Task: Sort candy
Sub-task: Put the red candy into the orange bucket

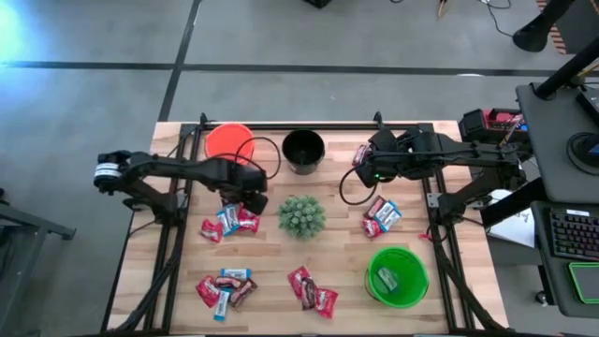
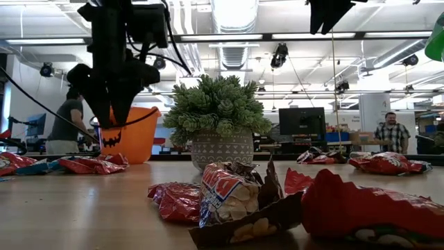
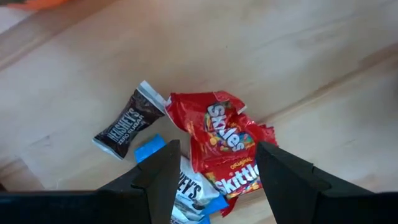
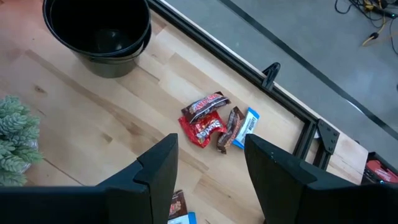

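Candy (image 3: pixel 227 146) reads Skittles Original; dark wrapper (image 3: pixel 124 124) beside it Hershey's.

Even, bright light falls from ceiling strip lights (image 2: pixel 298 36); shadows on the desk (image 1: pixel 281 245) stay soft. A bluish glare washes the high view's upper left corner; the nearest candy (image 2: pixel 236 198) in the low view is blurred.

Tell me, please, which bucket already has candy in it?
The green bucket, nearest the table's front right corner, holds a wrapped piece; the black bucket looks empty.
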Tool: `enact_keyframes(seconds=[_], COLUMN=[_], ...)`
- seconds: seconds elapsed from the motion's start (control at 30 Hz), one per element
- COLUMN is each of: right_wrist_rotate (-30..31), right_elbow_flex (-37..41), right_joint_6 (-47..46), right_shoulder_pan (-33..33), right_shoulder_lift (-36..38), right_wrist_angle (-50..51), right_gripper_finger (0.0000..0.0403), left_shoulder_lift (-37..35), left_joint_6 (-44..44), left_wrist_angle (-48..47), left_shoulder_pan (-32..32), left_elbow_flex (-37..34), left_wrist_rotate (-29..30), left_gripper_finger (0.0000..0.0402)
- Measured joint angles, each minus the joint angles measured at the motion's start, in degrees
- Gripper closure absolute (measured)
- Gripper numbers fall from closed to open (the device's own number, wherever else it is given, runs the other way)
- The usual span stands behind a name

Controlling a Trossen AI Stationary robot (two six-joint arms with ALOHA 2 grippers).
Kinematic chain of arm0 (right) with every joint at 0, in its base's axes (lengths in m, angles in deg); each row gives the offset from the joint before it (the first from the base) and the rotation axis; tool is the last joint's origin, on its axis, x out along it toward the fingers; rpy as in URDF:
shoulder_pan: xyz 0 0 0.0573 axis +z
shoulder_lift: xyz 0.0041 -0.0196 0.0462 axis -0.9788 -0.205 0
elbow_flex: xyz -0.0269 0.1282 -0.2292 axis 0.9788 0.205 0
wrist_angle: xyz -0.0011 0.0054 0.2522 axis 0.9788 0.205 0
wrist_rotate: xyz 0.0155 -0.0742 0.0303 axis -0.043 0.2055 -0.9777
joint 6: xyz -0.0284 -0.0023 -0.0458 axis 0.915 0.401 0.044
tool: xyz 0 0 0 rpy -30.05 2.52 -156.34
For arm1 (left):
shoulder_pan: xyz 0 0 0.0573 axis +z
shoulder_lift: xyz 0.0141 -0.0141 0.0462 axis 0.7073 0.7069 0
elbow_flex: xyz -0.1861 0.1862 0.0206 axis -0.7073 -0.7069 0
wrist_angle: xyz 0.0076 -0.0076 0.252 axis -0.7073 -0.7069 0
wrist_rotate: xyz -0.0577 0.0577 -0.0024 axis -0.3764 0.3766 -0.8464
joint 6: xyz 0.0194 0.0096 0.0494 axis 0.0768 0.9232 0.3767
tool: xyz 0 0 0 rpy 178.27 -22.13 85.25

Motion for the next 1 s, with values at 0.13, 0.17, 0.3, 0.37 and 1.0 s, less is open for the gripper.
enact_keyframes(seconds=[0.13, 0.17, 0.3, 0.37, 1.0], right_wrist_rotate=[0.00, 0.00, 0.00, 0.00, 0.00], right_elbow_flex=[0.00, 0.00, 0.00, 0.00, 0.00], right_joint_6=[0.02, 0.02, 0.02, 0.02, 0.00], right_shoulder_pan=[0.00, 0.00, 0.00, 0.00, 0.00], right_shoulder_lift=[0.00, 0.00, 0.00, 0.00, 0.00], right_wrist_angle=[0.04, 0.04, 0.06, 0.06, 0.02], right_gripper_finger=[0.0225, 0.0225, 0.0225, 0.0225, 0.0225], left_shoulder_lift=[1.38, 1.50, 1.25, 0.79, 0.64], left_joint_6=[1.93, 2.53, 4.17, 3.65, -12.87], left_wrist_angle=[-0.20, -0.22, -0.51, -1.11, 5.20], left_shoulder_pan=[-0.71, -1.02, -1.78, -1.75, -1.66], left_elbow_flex=[0.00, -0.02, -0.02, -0.04, -5.65], left_wrist_rotate=[-1.39, -1.66, -1.93, -1.92, -4.11], left_gripper_finger=[0.0210, 0.0210, 0.0210, 0.0210, 0.0210])
